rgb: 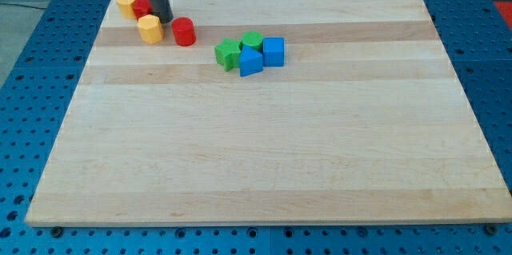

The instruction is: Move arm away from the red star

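Note:
The red star lies near the board's top left corner, partly hidden behind my rod. My tip rests on the board just right of the red star, touching or nearly touching it. A yellow heart-shaped block sits against the star's left side. A yellow hexagonal block lies just below the star and left of my tip. A red cylinder stands to the right of and below my tip.
A cluster sits just left of centre near the top: a green star, a green cylinder, a blue cube and a blue triangular block. The wooden board lies on a blue perforated table.

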Robot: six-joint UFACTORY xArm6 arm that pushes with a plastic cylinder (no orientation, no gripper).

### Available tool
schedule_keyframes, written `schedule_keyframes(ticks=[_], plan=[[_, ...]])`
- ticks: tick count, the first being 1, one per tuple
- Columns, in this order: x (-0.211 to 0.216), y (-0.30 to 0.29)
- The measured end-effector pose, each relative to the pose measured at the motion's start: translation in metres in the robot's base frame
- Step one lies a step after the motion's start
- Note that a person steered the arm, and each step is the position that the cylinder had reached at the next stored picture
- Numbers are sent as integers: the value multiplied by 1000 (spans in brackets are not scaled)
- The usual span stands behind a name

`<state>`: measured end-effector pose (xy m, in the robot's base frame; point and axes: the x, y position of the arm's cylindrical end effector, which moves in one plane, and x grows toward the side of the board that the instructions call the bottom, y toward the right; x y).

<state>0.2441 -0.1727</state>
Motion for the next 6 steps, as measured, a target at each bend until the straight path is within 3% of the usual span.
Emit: schedule_keyframes(ticks=[2,5,6], plan=[[1,91],[72,86],[96,51]])
